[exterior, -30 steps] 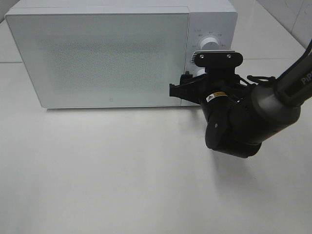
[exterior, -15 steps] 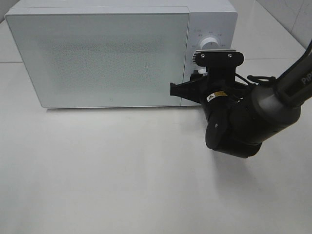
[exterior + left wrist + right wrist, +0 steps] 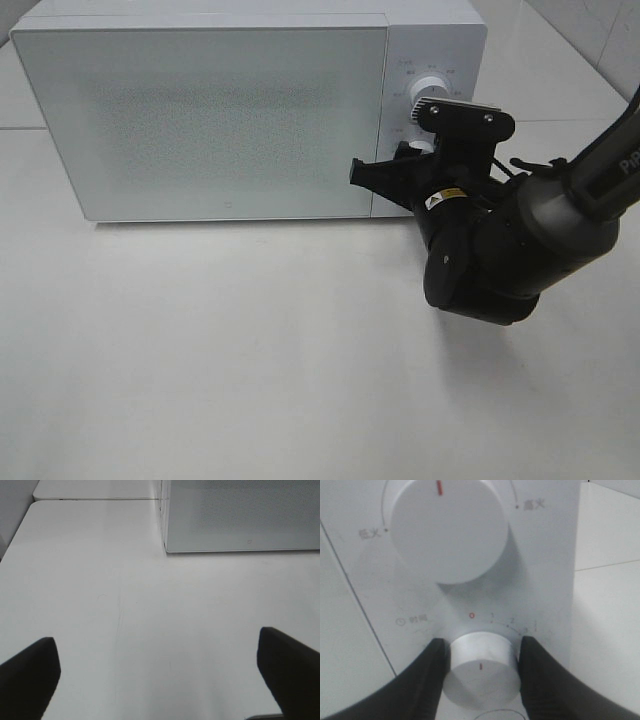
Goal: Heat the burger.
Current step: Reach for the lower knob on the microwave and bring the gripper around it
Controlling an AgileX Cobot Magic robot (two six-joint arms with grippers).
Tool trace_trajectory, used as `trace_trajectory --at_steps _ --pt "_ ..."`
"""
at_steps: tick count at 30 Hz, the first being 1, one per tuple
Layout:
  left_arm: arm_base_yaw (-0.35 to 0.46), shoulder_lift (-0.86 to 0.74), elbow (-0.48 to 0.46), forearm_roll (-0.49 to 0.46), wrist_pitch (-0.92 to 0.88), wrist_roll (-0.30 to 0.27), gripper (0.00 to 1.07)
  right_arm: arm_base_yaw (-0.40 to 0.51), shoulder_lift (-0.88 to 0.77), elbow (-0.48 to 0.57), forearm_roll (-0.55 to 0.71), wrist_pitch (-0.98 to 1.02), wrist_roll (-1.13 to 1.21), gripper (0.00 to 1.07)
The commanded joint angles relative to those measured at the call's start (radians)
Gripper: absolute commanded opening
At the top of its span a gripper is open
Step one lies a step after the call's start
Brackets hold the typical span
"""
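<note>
The right gripper (image 3: 482,651) clamps the timer knob (image 3: 481,676) on the panel (image 3: 547,565) — one finger (image 3: 431,677) each side, larger knob (image 3: 449,530) beyond.

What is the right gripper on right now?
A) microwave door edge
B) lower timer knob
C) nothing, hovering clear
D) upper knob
B: in the right wrist view the right gripper has its fingers against both sides of the lower timer knob, while the upper knob is untouched.
</note>
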Motion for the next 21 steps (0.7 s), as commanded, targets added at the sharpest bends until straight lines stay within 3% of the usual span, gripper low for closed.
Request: trace_trajectory --at_steps 1,10,21 --pt "0.003 -0.021 0.004 -0.002 -0.014 0.000 1.00 -0.002 0.001 -0.018 -0.090 -0.037 0.132 0.00" --pt "0.003 -0.021 0.004 -0.002 -0.014 0.000 1.00 -0.002 0.001 -0.018 -0.181 0.047 0.669 0.00" --pt "0.003 -0.021 0.004 -0.002 -0.014 0.000 1.00 -0.002 0.001 -0.018 -0.248 0.076 1.162 0.00"
